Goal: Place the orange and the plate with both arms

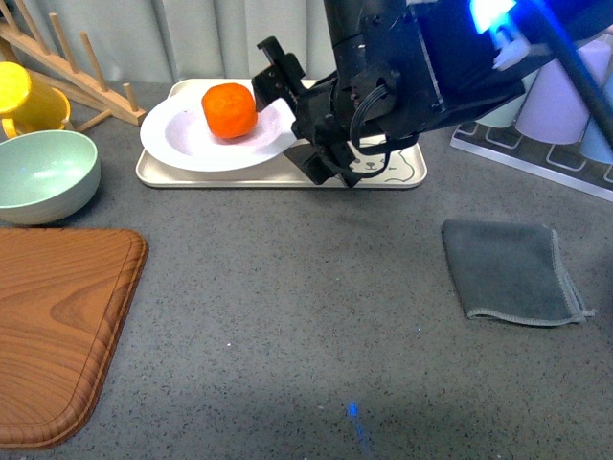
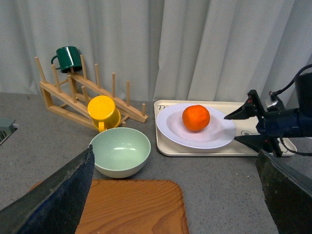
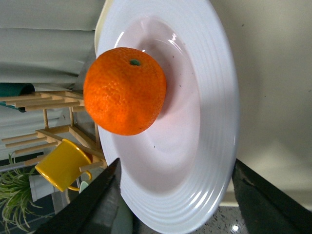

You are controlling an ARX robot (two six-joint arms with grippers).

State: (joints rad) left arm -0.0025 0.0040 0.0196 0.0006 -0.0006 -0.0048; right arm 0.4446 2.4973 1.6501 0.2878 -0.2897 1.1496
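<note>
The orange [image 1: 229, 110] lies in the white ridged plate [image 1: 177, 144], which rests on the beige tray [image 1: 153, 174] at the back of the counter. My right gripper [image 1: 285, 107] is open, its jaws on either side of the plate's right rim. In the right wrist view the orange [image 3: 125, 90] sits in the plate [image 3: 204, 126] and the rim lies between the open gripper [image 3: 178, 204] fingers. The left wrist view shows the orange [image 2: 196, 117], the plate [image 2: 214, 139] and the right gripper [image 2: 233, 127]. My left gripper [image 2: 170, 204] is open and empty, over the wooden board.
A pale green bowl [image 1: 43, 172] and a yellow cup [image 1: 29, 96] on a wooden rack [image 1: 86, 77] stand at the left. A wooden board [image 1: 57, 326] lies front left. A grey cloth [image 1: 508, 268] lies at the right. Cups [image 1: 556, 96] stand back right.
</note>
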